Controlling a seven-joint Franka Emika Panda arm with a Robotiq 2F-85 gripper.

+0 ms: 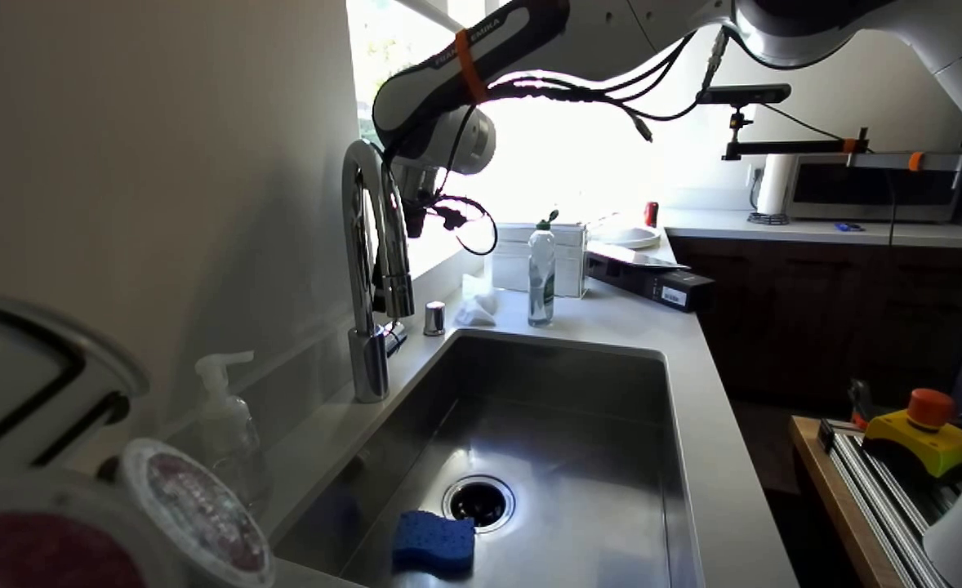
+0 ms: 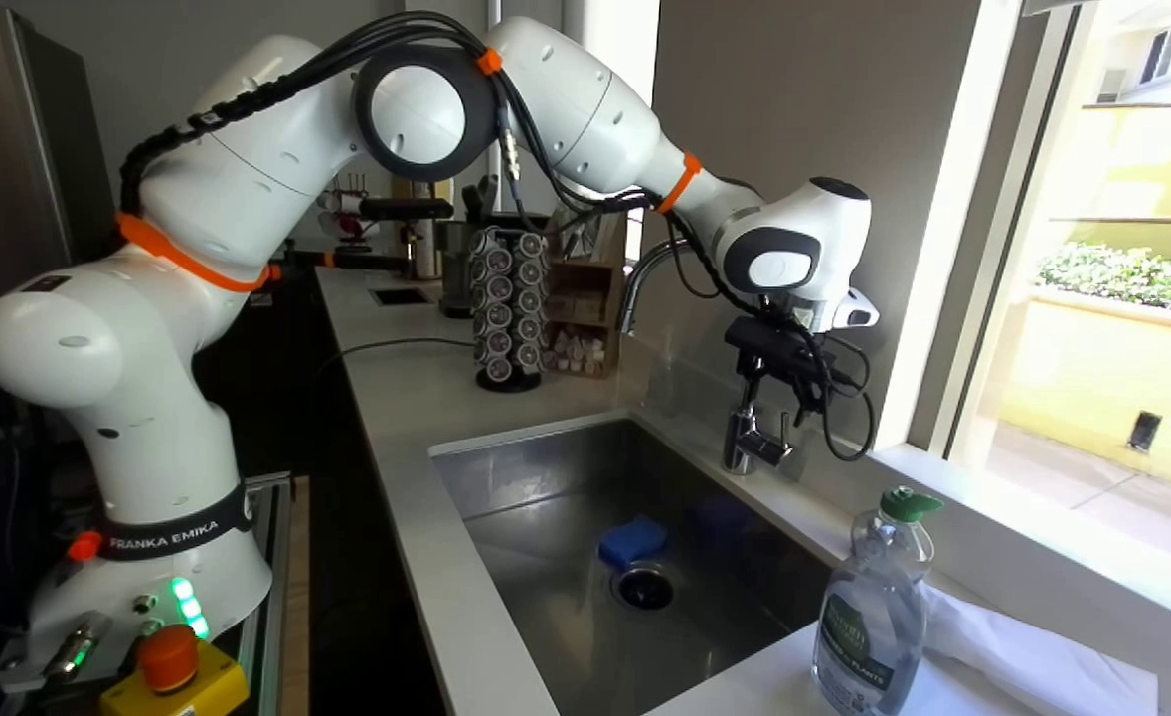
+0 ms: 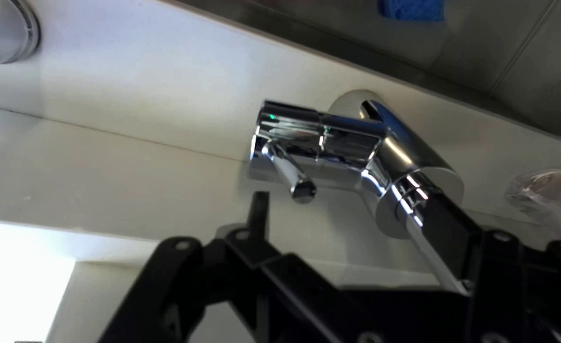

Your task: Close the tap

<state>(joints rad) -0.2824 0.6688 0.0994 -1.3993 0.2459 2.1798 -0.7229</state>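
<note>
Your tap (image 1: pixel 369 363) stands on the counter on the wall side of the sink (image 1: pixel 579 490), its long axis upright. The spout (image 1: pixel 393 233) arches toward the sink and its end points down. The side barrel (image 3: pixel 304 136) points along the counter toward the window, and the lever (image 3: pixel 290 171) on it rises nearly upright in an exterior view.

In the wrist view your gripper (image 3: pixel 349 209) has its jaws spread wide; the lever shows between them, and one finger (image 3: pixel 445 224) overlaps the tap's neck. You cannot tell whether they touch.

The sink holds a blue sponge (image 1: pixel 434 543), right at the edge of the drain (image 1: pixel 478 502). At one end stands a clear soap bottle (image 2: pixel 874 617), cap flipped up, its fill level unclear; near the opposite end, a see-through pump bottle (image 1: pixel 232 425). Farther along, a rack (image 2: pixel 508 308) carries stacked pods.
</note>
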